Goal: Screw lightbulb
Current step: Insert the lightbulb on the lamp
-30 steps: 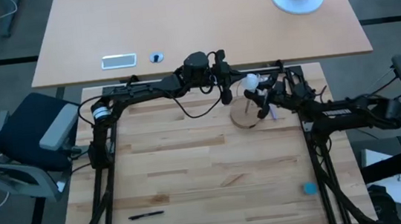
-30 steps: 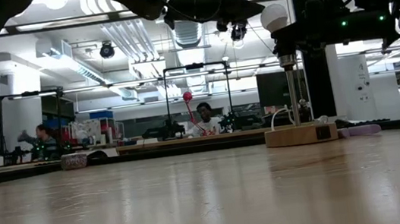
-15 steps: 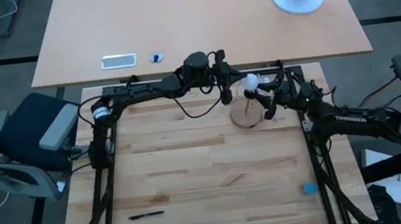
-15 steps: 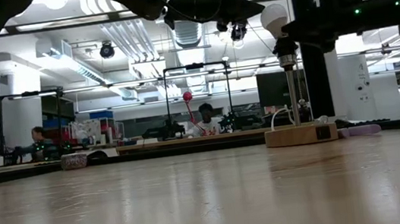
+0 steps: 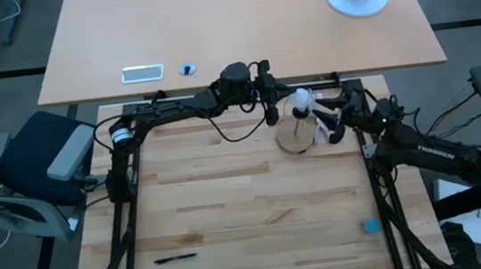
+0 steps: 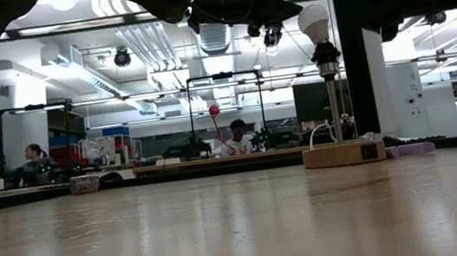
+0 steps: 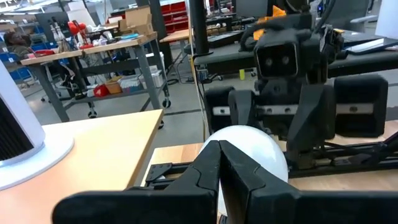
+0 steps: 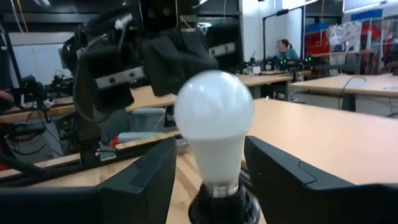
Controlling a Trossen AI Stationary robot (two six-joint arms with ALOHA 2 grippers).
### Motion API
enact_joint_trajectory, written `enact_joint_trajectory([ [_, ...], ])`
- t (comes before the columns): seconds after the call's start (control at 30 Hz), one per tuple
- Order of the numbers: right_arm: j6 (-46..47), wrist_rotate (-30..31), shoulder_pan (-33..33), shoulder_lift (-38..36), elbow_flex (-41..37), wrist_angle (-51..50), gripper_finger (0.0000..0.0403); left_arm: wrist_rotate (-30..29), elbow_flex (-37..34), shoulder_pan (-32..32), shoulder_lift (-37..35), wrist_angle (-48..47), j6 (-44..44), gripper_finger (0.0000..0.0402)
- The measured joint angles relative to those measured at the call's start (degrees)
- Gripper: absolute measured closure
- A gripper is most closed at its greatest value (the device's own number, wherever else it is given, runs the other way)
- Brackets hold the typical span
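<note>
The bulb [image 6: 314, 19] sits upright in the socket on top of the thin metal post [image 6: 332, 106], which stands on the wooden disc [image 6: 344, 154] at the far end of the tabletop [image 5: 258, 213]. The right gripper [image 8: 208, 171] is part open, one finger either side of the bulb [image 8: 214, 112], not touching it. So it's let go, bulb stands on its own. The left gripper [image 7: 221, 163] hangs just on the other side of the bulb [image 7: 261, 146], fingers pressed together with nothing between them. From above, both arms meet right over the disc [image 5: 293, 142]. Well away from the disc there's a black pen [image 5: 175, 258] and a small blue thing [image 5: 371, 225] near the front edge.
</note>
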Motion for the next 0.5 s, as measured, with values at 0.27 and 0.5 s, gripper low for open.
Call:
enact_joint_trajectory([
  [0.27, -6.2, 0.1, 0.0, 3.7, 8.1, -5.2, 0.0287, 0.0, 0.0, -0.4, 0.0, 0.7, 0.0, 0.0401],
  [0.5, -10.4, 0.1, 0.0, 10.2, 14.7, -7.5, 0.0367, 0.0, 0.0, -0.7, 0.0, 0.9, 0.0, 0.0402],
])
